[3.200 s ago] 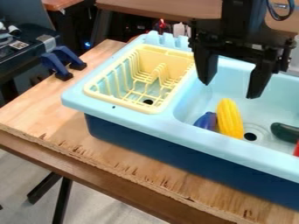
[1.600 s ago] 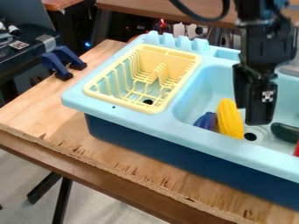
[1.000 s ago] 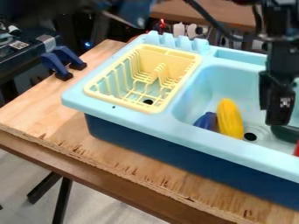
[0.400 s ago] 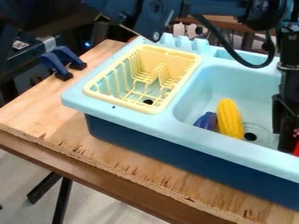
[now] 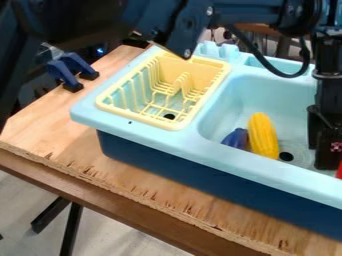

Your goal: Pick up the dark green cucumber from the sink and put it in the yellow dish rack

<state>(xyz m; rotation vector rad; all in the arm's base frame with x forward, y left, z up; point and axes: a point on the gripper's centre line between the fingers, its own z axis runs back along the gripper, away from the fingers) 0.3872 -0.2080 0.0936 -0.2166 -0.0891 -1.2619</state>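
A dark blue robot arm (image 5: 244,11) comes in from the top, and its black two-part claw (image 5: 326,159) hangs down at the right side of the big basin in the light blue plastic toy sink (image 5: 227,156). I can't tell if the claw is wide or narrow, or if it has something in it.

Closest to it is a bright red thing (image 5: 339,171), at the right edge. I only see a bit of it, so I can't say how it would feel or where to grab it.

The long yellow toy corn (image 5: 263,136) lies in the basin, to the left of the claw and apart from it, near the round black drain hole (image 5: 286,156). It looks light and stiff, like hollow plastic, so I don't think it would squash or break. Its bumpy sides should help stop it slipping. The best place to hold it is around its fat middle, from side to side.

A small blue-purple toy (image 5: 235,138) lies right beside the corn, on the side away from the claw. It looks light, smooth and a bit slippery, so I'd hold that one by its middle too.

A pale yellow dish rack (image 5: 184,75) sits in the other part of the sink, and the sink stands on a wooden bench (image 5: 40,135).
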